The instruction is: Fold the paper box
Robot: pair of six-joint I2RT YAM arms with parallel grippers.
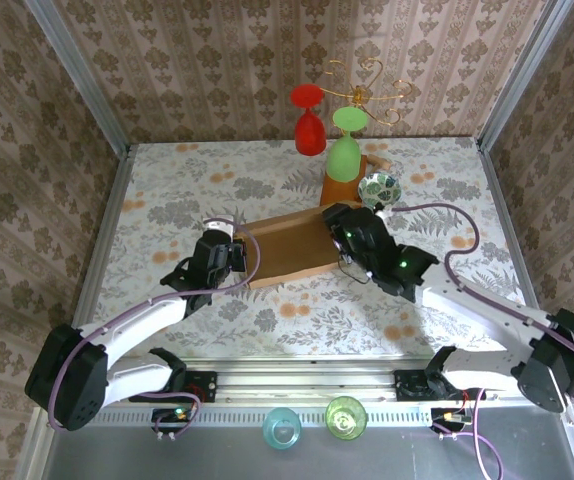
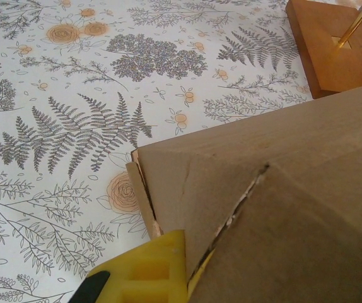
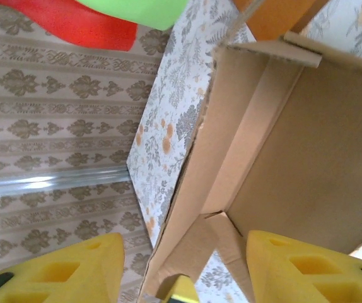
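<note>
We see the paper box point(image 1: 285, 252) mid-table, just near of the wooden stand base point(image 1: 342, 190). Our left gripper point(image 1: 235, 252) is pinched tight on its left edge — our right gripper point(image 3: 184, 252) stands open at its right end, gripping nothing.

One paper box point(image 1: 285, 250); one desk point(image 1: 167, 190); two arms, the left arm point(image 1: 137, 325) and the right arm point(image 1: 477, 300); one stand point(image 1: 359, 93) with one wooden base point(image 1: 335, 192); four glasses: a red glass point(image 1: 309, 130) and a green glass point(image 1: 344, 152) upside down at the stand, and a teal glass point(image 1: 283, 428) and a pale green glass point(image 1: 345, 416) at the near edge; one patterned bowl beside the base.
</note>
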